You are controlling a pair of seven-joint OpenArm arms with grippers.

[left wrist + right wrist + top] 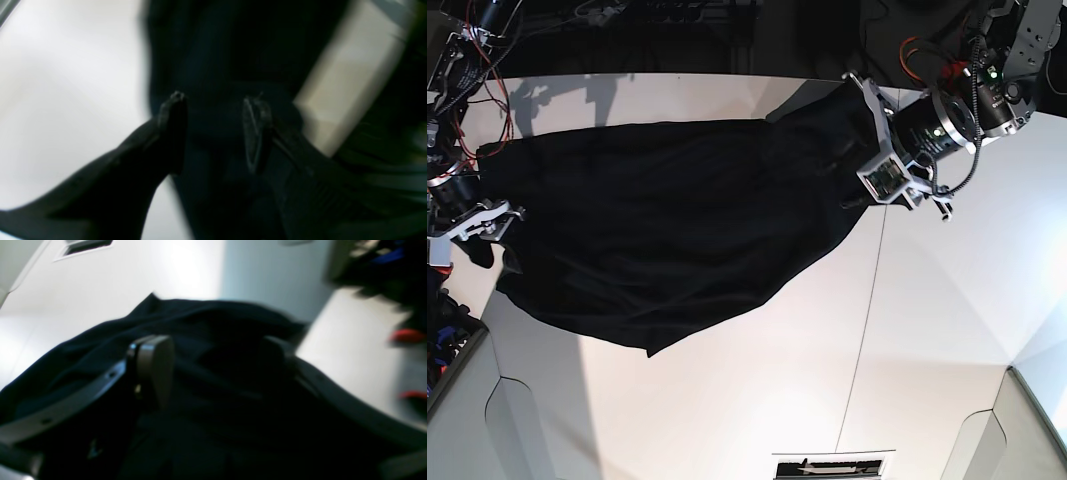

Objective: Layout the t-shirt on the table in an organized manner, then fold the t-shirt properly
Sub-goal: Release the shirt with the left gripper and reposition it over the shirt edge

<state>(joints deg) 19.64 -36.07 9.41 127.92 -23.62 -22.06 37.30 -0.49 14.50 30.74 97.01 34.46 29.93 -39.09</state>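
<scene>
The t-shirt [667, 240] lies stretched sideways across the far half of the table [907, 330], roughly spread but rumpled, its lower hem slanting and uneven; layout looks partly done and no fold is made yet. The left end effector [213, 130] stands with fingers apart over dark cloth at one end; the right end effector [213, 370] likewise gapes above the fabric, gripping nothing.
</scene>
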